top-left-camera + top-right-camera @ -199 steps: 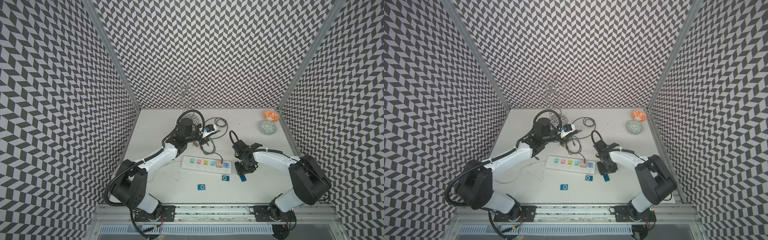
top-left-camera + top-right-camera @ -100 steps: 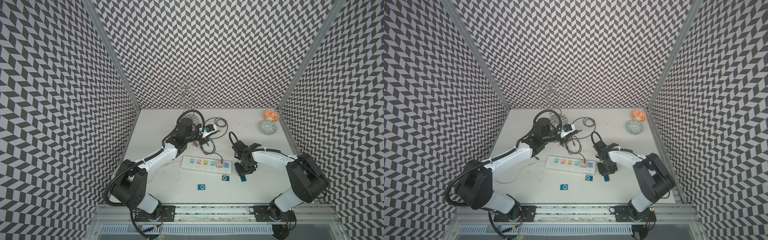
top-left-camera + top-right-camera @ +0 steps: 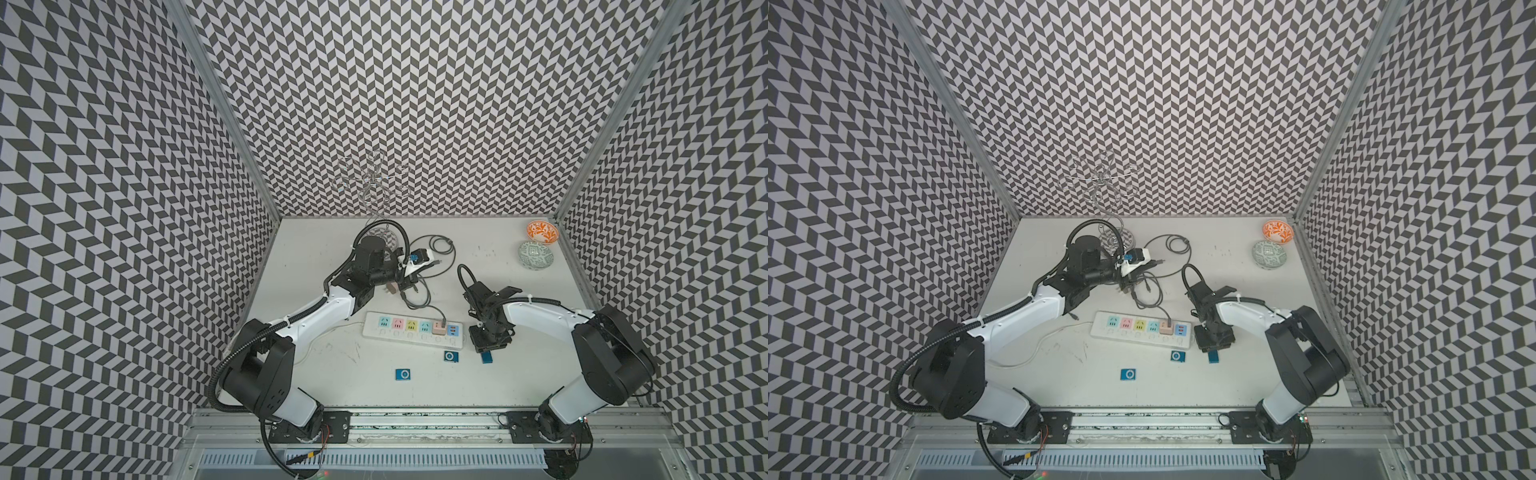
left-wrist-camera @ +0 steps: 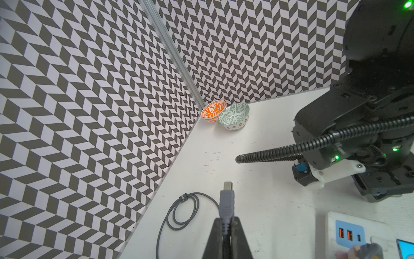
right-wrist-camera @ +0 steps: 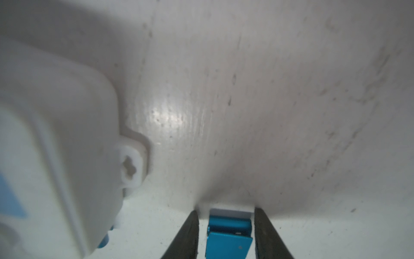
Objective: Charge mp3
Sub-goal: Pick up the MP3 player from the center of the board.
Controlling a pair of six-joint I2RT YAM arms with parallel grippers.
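1. Your left gripper (image 4: 227,220) is clamping tight on the grey charging cable (image 4: 182,198). It's pinching it right behind the small grey plug (image 4: 226,199), so the metal tip is sticking out past the fingers, up off the white table (image 4: 257,175).
2. The slack of that cable is lying in loops on the table. In both top views the other end is going into a pink adapter (image 3: 438,328), which is sitting in the long white power strip with pastel sockets (image 3: 409,330).
3. Your right gripper (image 5: 225,210) is pointing down at the table just off the strip's USB end. Its jaws are parted, and the black fingers (image 5: 190,235) are standing either side of a small blue metal mp3 player (image 5: 229,237).
4. That player is lying flat on the table between the jaws. In the right wrist view a sliver of gap is showing on each side, so you're straddling it rather than squeezing it.
5. In a top view the same player (image 3: 487,356) is poking out from under the gripper on the side nearer the arm bases.
6. Two more blue square players are lying loose on the table. One (image 3: 450,356) is just beside the strip's near edge, and the other (image 3: 404,374) is closer to the front rail.
7. Over in the far right corner, an orange patterned bowl (image 3: 541,230) and a green patterned bowl (image 3: 536,254) are sitting side by side. A silver wire stand (image 3: 372,183) is standing at the back wall behind your left arm.
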